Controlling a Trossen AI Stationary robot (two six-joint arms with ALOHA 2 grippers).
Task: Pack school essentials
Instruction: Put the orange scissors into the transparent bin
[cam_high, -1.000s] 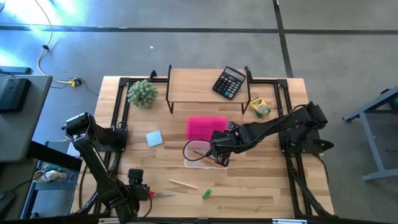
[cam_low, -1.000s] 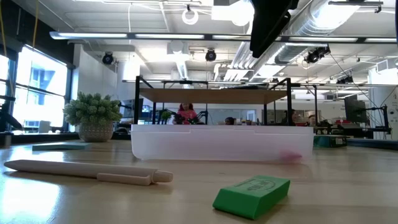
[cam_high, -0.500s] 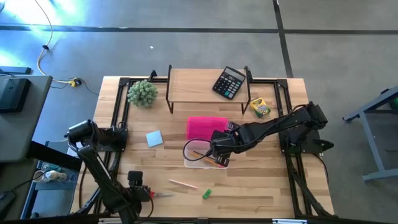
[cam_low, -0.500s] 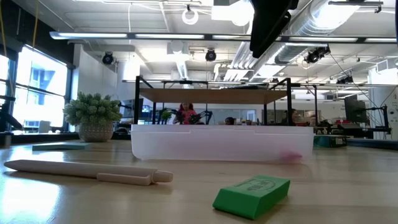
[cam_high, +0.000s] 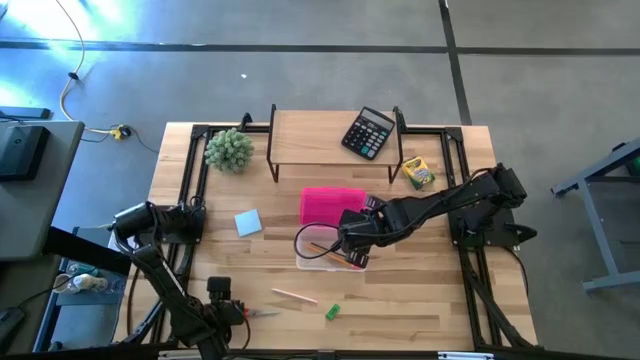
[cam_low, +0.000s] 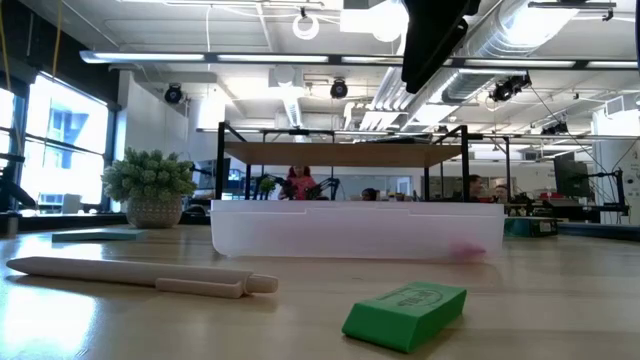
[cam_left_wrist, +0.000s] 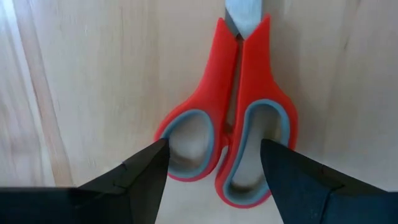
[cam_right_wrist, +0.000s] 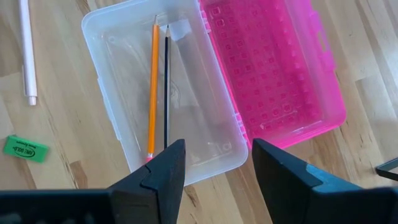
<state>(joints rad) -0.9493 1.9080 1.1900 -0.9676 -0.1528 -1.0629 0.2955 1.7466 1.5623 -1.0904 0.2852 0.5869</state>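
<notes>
red-handled scissors (cam_left_wrist: 231, 118) lie flat on the bench (cam_high: 400, 300) near its front left corner, handles toward the left gripper (cam_left_wrist: 214, 171); the left wrist view shows the two dark fingers (cam_left_wrist: 134, 177) spread wide, one outside each handle loop, nothing gripped, contact with the handles not clear. from above, the scissors (cam_high: 252, 313) are a thin sliver just beside the left gripper (cam_high: 222, 300). right gripper (cam_right_wrist: 214, 165) hangs over the clear box (cam_right_wrist: 165, 87), fingers (cam_right_wrist: 155, 174) apart and empty. inside the box: an orange pencil (cam_right_wrist: 152, 87) and a dark pencil (cam_right_wrist: 166, 90) lying side by side, the pink lid (cam_right_wrist: 270, 68) folded open beside it. since a second ago the left arm's upper links have shifted on the bench's left side and its gripper sits a touch closer to the scissors; right arm and all loose items unchanged. the low view alone shows the green eraser (cam_low: 405, 315) and the pale pen (cam_low: 140, 275) close up in front of the box wall (cam_low: 355, 232), with the plant ball (cam_low: 150, 185) behind; scissors not in that view. the high view shows the light-blue notepad (cam_high: 248, 222), the crayon box (cam_high: 417, 172) and the calculator (cam_high: 368, 132) on the wooden shelf (cam_high: 310, 135). the right wrist view alone shows the box contents clearly.
</notes>
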